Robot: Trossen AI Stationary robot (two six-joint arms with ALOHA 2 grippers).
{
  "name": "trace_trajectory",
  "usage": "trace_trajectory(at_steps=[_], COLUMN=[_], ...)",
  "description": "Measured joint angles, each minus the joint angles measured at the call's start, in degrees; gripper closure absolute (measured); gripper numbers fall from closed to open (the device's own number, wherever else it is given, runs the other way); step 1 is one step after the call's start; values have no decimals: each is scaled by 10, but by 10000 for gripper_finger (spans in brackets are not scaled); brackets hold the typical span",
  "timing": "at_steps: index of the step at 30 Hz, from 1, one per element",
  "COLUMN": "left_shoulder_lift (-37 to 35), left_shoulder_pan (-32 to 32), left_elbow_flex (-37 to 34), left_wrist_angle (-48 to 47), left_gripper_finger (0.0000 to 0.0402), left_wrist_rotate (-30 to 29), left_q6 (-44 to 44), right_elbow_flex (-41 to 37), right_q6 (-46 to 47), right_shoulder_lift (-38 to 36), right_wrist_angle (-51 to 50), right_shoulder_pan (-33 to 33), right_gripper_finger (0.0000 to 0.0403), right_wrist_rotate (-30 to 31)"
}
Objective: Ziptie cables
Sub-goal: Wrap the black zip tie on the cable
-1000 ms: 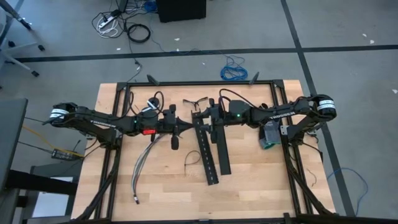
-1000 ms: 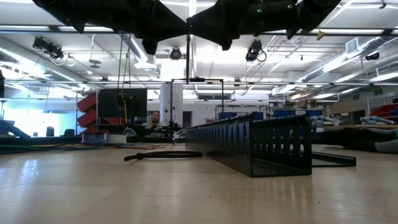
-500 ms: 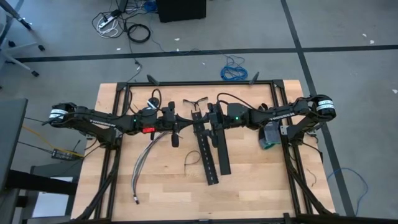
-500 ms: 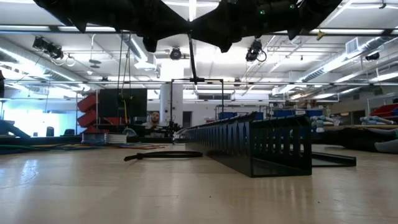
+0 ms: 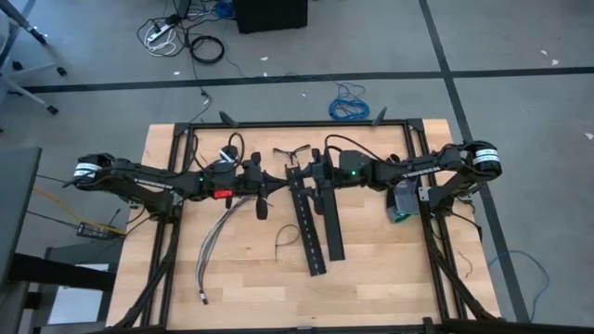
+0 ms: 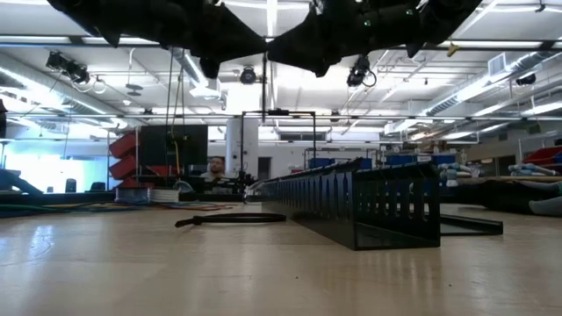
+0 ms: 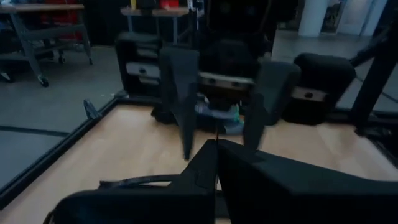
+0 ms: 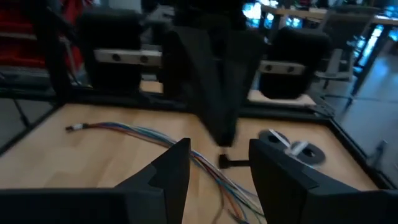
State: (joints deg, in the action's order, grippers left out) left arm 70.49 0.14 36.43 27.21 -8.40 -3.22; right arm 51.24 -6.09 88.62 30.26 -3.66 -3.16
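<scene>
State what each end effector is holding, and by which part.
The left end effector pinches a ziptie by its upper end; the strip hangs down. The right end effector is open, holding nothing.

Two long black strips, one with holes (image 5: 311,223), lie side by side in the middle of the wooden table (image 5: 390,278). A blue cable (image 5: 349,102) (all curled up) sits on the grey floor (image 5: 501,37) behind the table.
</scene>
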Motion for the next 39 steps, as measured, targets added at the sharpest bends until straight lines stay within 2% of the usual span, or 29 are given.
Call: trace_trajectory(at_steps=[2,6,11,15,20,26,32,39], left_shoulder_lift=[-25,-93,-170,-214,-243,-253,-258,-290], left_shoulder_pan=[0,-11,-51,-102,-165,-194,-188,-182], left_elbow_flex=[0,0,0,0,0,0,0,0], left_wrist_angle=[-41,-164,-274,-372,-468,-532,-552,-554], left_gripper_finger=[401,401,401,401,401,401,401,401], left_wrist_rotate=[-20,-105,-135,-190,-275,-338,-392,-412], left_q6=[0,-6,-59,-119,-193,-211,-192,-165], right_elbow_flex=[0,0,0,0,24,155,329,498], right_q6=[0,0,0,12,29,32,-3,-48], right_shoulder_lift=[0,0,6,43,118,233,351,466], right_wrist_angle=[-18,-55,-96,-72,-41,-64,-171,-274], right_shoulder_pan=[0,0,0,3,6,6,4,-7], right_gripper_finger=[245,247,250,254,257,258,258,257], right_wrist_rotate=[11,12,-35,-74,-92,-108,-134,-124])
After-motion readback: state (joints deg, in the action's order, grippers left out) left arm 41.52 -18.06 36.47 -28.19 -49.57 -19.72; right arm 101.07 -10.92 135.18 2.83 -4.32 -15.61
